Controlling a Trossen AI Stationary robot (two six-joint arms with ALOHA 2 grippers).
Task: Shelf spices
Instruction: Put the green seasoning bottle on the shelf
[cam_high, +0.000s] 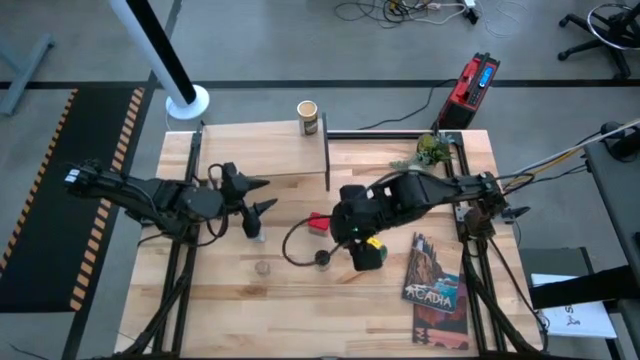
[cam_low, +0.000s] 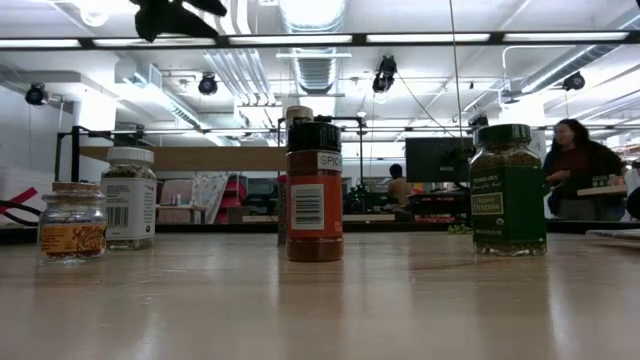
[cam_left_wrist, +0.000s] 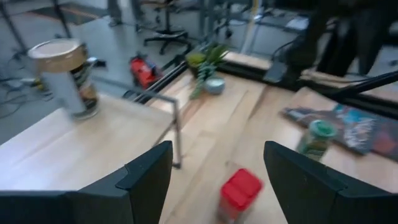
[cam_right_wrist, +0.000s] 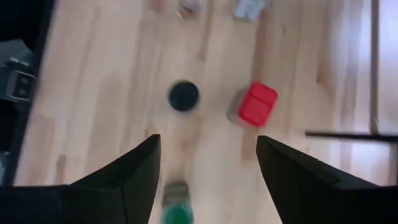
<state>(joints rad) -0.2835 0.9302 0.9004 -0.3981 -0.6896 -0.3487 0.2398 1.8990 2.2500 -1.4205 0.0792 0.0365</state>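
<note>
Shelf (cam_high: 262, 150): tan canister (cam_high: 308, 117) upright | table (cam_high: 230, 290): red tin (cam_right_wrist: 258, 103), dark-capped jar (cam_right_wrist: 184, 96), green-lidded jar (cam_left_wrist: 314, 138) | left gripper (cam_left_wrist: 214, 180) wide open, empty | right gripper (cam_right_wrist: 208, 171) wide open, empty

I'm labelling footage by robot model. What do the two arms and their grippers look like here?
Both arms are dark, jointed and bulky at the wrist. The left gripper has two tapered black fingers, seen as broad flat dark blades in the left wrist view. The right gripper shows matching dark blades. A black cable loops out from the right arm, which has a yellow patch near its wrist.
</note>
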